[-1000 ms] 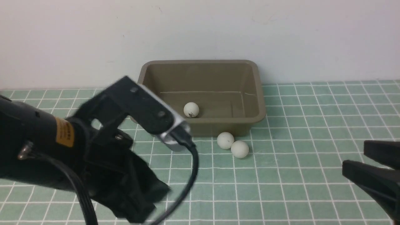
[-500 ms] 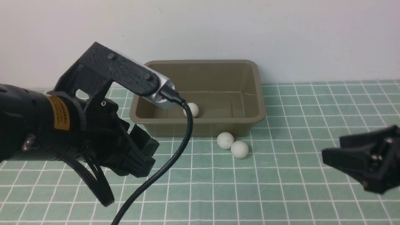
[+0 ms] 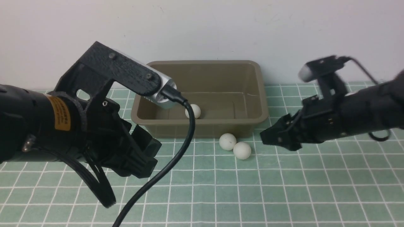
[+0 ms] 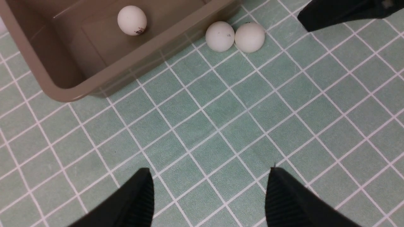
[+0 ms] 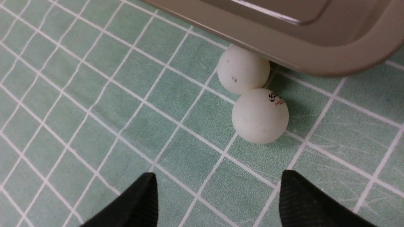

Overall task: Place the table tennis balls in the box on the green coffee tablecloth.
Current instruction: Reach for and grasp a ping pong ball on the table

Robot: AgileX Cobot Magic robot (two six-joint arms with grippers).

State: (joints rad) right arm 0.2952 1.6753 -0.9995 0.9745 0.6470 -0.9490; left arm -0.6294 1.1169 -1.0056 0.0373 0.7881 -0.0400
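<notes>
The olive-brown box (image 3: 202, 128) stands at the back of the green tablecloth (image 3: 284, 189). One white ball (image 3: 196, 111) lies inside it, partly behind my left arm's cable; it also shows in the left wrist view (image 4: 132, 20). Two more balls (image 3: 227, 141) (image 3: 242, 150) touch each other on the cloth just in front of the box. My right gripper (image 3: 268, 138) is open and empty, just right of them; in its wrist view (image 5: 217, 179) the balls (image 5: 243, 69) (image 5: 260, 115) lie ahead of its jaws. My left gripper (image 4: 210, 176) is open and empty, left of the box front.
A white wall runs directly behind the box. My left arm's black cable (image 3: 176, 151) hangs in front of the box's front left part. The cloth spreads to both sides and toward the front edge.
My right arm has swung from the lower right up and leftward to just beside the two balls. My left arm rose at first, then stayed still. The balls have not moved.
</notes>
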